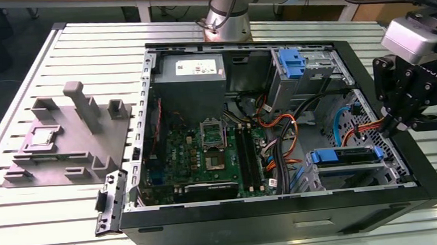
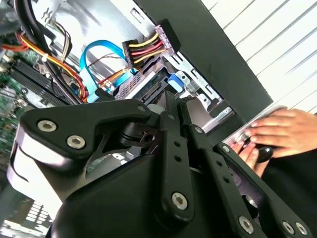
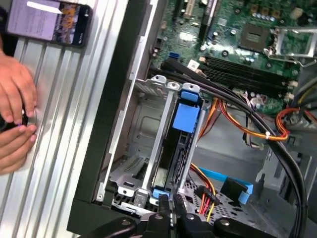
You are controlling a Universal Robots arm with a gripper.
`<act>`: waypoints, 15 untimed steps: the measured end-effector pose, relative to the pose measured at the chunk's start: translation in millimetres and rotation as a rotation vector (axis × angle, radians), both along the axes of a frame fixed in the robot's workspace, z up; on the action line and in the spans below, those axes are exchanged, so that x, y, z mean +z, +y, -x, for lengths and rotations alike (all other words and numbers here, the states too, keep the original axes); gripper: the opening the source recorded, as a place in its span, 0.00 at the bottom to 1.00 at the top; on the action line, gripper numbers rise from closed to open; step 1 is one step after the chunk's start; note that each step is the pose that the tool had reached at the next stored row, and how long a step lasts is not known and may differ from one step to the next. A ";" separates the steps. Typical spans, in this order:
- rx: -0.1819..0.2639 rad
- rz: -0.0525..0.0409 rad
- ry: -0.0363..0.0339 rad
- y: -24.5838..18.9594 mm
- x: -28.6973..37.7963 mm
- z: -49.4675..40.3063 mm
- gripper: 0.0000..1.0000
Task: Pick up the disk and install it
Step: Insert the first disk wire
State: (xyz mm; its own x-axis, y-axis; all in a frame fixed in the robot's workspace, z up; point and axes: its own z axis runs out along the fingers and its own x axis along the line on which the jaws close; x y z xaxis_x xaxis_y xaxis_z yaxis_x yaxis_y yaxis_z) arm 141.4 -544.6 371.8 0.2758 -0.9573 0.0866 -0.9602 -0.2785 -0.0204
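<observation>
Gripper over case on slatted table

One open black computer case is counted, one green motherboard, one grey metal power-supply box, two blue plastic drive brackets, one grey moulded fixture, one dark smartphone, and one black gripper.
</observation>
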 end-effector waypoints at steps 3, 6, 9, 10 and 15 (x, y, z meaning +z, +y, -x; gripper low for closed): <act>0.055 0.0000 0.0000 0.0 -0.2 0.0 0.18; 0.108 0.0000 0.0000 0.0 -0.4 0.0 0.18; 0.122 0.0006 0.0001 0.6 -0.5 -0.5 0.18; 0.122 0.0019 0.0001 1.2 -0.4 -0.9 0.18; 0.123 0.0115 0.0008 5.9 -0.5 -2.9 0.24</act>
State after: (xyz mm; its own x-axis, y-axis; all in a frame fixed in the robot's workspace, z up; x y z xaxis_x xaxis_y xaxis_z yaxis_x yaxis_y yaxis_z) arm 144.3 -538.8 371.3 0.3912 -0.9152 0.0972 -0.9188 -0.3944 -0.0158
